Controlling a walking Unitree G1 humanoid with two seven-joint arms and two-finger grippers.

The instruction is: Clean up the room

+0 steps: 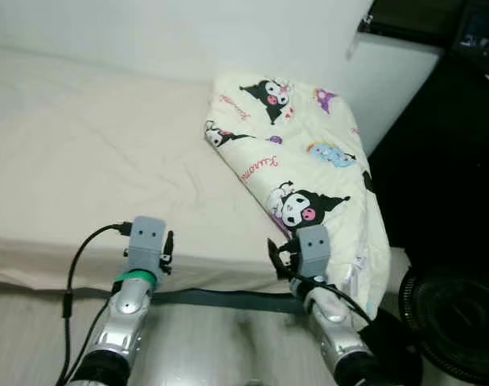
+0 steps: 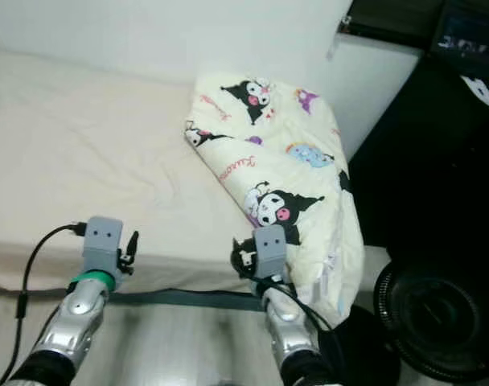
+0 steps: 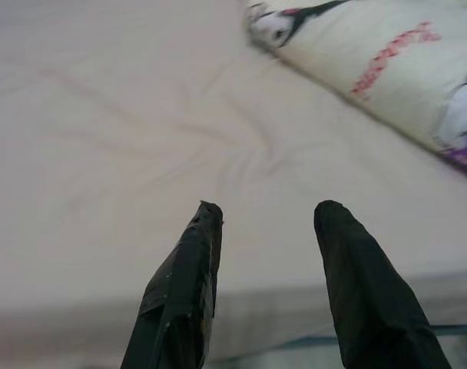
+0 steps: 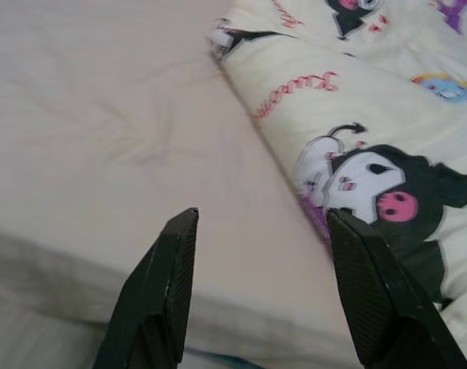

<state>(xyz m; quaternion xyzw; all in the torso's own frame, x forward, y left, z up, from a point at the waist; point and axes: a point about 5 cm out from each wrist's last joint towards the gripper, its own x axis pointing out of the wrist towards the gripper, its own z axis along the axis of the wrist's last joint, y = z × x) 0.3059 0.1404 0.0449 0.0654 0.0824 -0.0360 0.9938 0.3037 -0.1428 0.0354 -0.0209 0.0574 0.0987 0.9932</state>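
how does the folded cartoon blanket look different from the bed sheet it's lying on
The blanket is printed with black, pink and purple cartoon figures and red script; the bed sheet is plain cream. The blanket is folded into a thick bundle at the bed's right end, its lower end hanging over the front edge, while the sheet lies flat with only light creases. Both share a pale cream base colour.

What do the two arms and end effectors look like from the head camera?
Both arms are silver metal tubes with grey box-shaped wrist modules. The left arm has a green band below its box and a looping black cable. The right arm carries a black cable too. Each end effector has two long black tapered fingers.
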